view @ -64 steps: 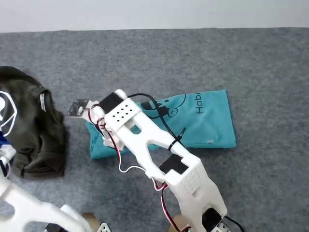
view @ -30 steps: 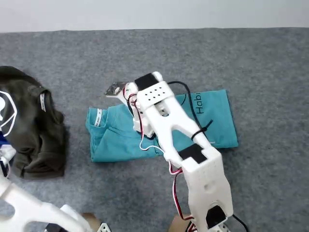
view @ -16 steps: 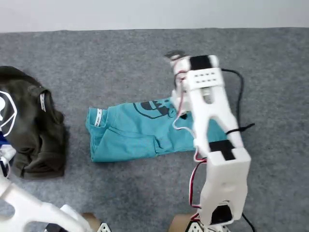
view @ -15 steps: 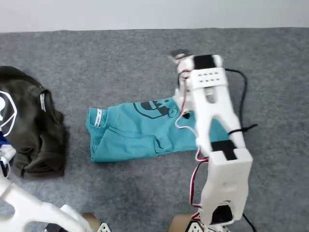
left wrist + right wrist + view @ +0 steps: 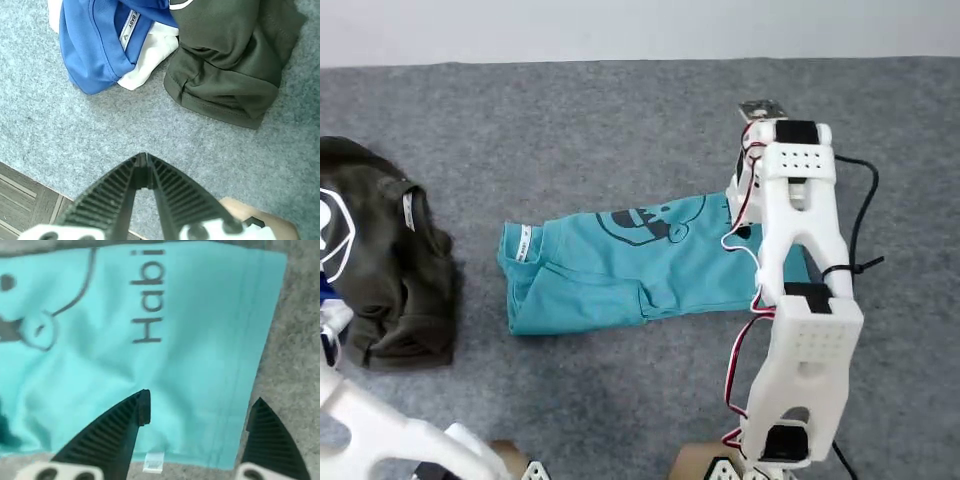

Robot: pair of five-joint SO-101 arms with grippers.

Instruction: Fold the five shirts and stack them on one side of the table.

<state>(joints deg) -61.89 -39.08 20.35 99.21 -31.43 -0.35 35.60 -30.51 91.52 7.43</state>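
A teal shirt [image 5: 620,270] lies folded lengthwise across the middle of the grey felt, collar end to the left. My right gripper [image 5: 758,108] hangs open over its hem end; in the right wrist view the fingers straddle the teal shirt [image 5: 150,315] near its bottom corner, with my right gripper [image 5: 200,407] holding nothing. A crumpled olive shirt [image 5: 380,260] sits at the left edge. My left gripper [image 5: 146,162] is shut and empty, well above the felt near the table's front edge, short of the olive shirt [image 5: 230,55], a blue shirt [image 5: 95,45] and a white one [image 5: 150,55].
Grey felt [image 5: 620,120] covers the table up to a pale wall at the back. The table's front edge and wood floor [image 5: 20,200] lie close behind my left gripper. The left arm's white base [image 5: 370,430] fills the front left corner.
The right arm has swung from the teal shirt's collar end across to its hem end on the right, uncovering the shirt. The left arm has kept still.
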